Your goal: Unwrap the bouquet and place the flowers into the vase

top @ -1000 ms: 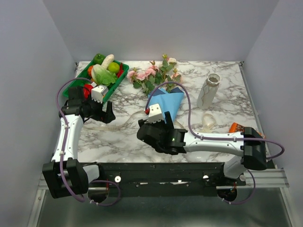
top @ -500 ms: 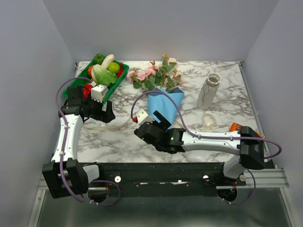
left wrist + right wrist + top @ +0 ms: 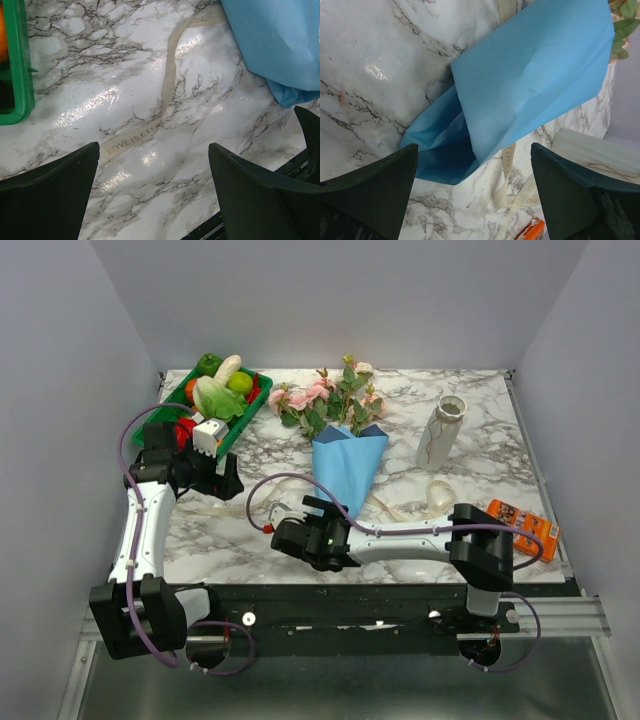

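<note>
Left arm is rising from its base on the left and reaching forward along the left side of the table [image 3: 495, 445], with the wrist bending inward. Left gripper [image 3: 224, 480] is hanging just off the near corner of the green tray [image 3: 248, 412], fingers spread wide, gripping nothing. A beige ribbon [image 3: 168, 95] is lying loose on the marble under it, one end running up to the blue paper cone [image 3: 348, 465].

Right arm is lying low, stretching from its base on the right across the near edge toward the middle. Its wrist is turning so the right gripper [image 3: 326, 510] is pointing away from the bases, straight at the cone's tip. Fingers are standing fully apart, nothing clamped. In the wrist view the cone's pointed end is sitting in the gap between them; cannot tell whether either finger is touching the paper. More ribbon is trailing out past the tip on the right side.

Bouquet [image 3: 340, 435] is lying flat mid-table, wrapped in the cone, with the flowers [image 3: 325, 398] fanning toward the far edge and the tip aiming at the near edge. Vase [image 3: 440, 432] is standing to the right of it, apart from it. An orange packet [image 3: 520, 525] is lying near the table's right corner, just beside the right arm's elbow.
</note>
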Controlling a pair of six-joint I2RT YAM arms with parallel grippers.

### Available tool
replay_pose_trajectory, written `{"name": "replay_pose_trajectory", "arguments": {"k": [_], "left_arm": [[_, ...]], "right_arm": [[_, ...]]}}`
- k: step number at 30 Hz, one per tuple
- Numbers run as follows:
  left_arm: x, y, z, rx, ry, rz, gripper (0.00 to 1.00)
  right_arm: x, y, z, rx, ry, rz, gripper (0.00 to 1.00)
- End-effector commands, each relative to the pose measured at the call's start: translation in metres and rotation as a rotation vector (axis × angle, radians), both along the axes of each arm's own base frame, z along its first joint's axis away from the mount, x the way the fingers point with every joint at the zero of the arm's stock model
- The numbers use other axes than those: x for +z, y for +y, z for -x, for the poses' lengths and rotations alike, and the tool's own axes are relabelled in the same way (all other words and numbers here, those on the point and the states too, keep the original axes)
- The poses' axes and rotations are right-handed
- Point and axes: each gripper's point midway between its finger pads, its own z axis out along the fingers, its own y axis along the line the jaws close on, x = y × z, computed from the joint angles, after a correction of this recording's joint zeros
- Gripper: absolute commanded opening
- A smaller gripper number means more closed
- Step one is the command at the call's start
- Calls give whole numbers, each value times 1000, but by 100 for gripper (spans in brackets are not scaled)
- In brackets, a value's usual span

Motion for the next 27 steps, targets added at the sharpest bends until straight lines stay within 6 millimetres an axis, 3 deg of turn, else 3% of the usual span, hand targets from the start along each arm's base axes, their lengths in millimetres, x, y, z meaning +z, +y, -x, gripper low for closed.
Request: {"name": "replay_pose_trajectory", "arguments": {"k": [1, 9, 18, 27], "left_arm": [[-2, -2, -1, -14, -7, 19, 99], [5, -1, -8, -10, -19, 21, 99], [-1, 0, -7, -9, 2, 14, 99], [-5, -1, -6, -15, 10, 19, 99]], "right_arm": [[-3, 3, -9, 37, -71, 125, 100], [-15, 8, -31, 46, -242, 224, 100], [9, 38, -50, 15, -403, 125, 91], [19, 25, -55, 29, -416, 113, 91]]}}
